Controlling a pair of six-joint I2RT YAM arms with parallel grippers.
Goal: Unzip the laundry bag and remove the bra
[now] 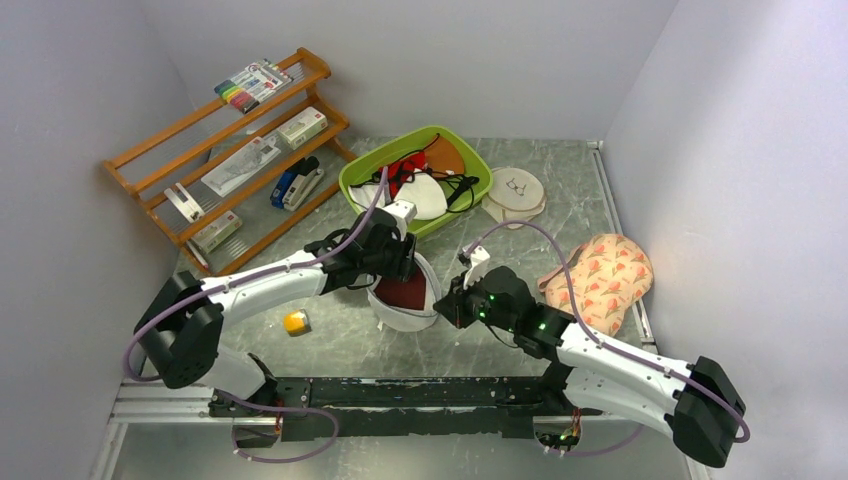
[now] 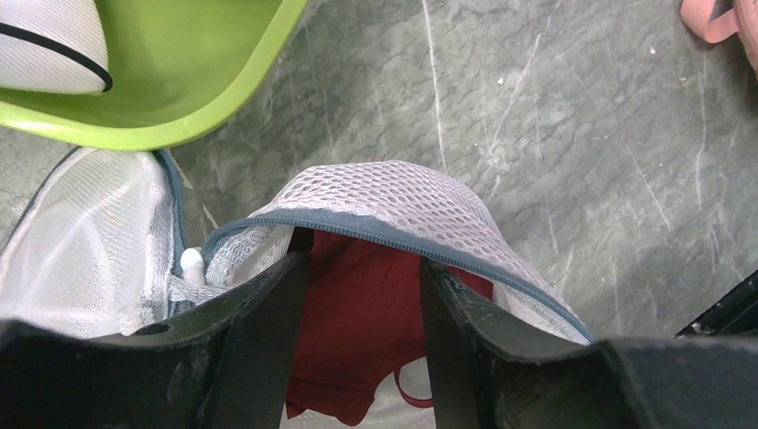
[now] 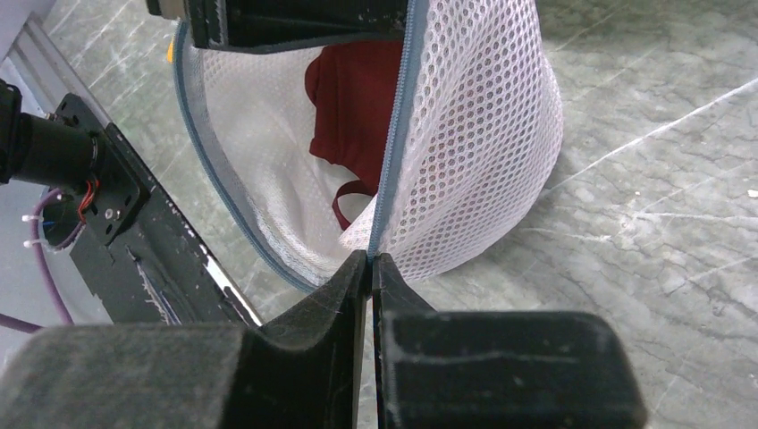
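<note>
The laundry bag (image 1: pixel 398 320) lies unzipped at the table's middle, its white mesh halves (image 2: pixel 402 192) parted along the dark zipper rim. The maroon bra (image 1: pixel 405 292) lies inside it, seen in the left wrist view (image 2: pixel 357 304) and the right wrist view (image 3: pixel 353 98). My left gripper (image 2: pixel 362 273) is open, its fingers reaching into the bag's mouth on either side of the bra. My right gripper (image 3: pixel 371 261) is shut on the bag's zipper rim at the right edge, holding the upper half (image 3: pixel 474 161) up. In the top view the left gripper (image 1: pixel 393 262) is over the bag and the right gripper (image 1: pixel 452 300) is beside it.
A green basin (image 1: pixel 372 165) with a red garment and white pieces stands behind the bag. A cream round pouch (image 1: pixel 515 192) and a peach floral pouch (image 1: pixel 600 278) lie to the right. A wooden rack (image 1: pixel 230 150) stands back left. A small yellow object (image 1: pixel 296 322) lies front left.
</note>
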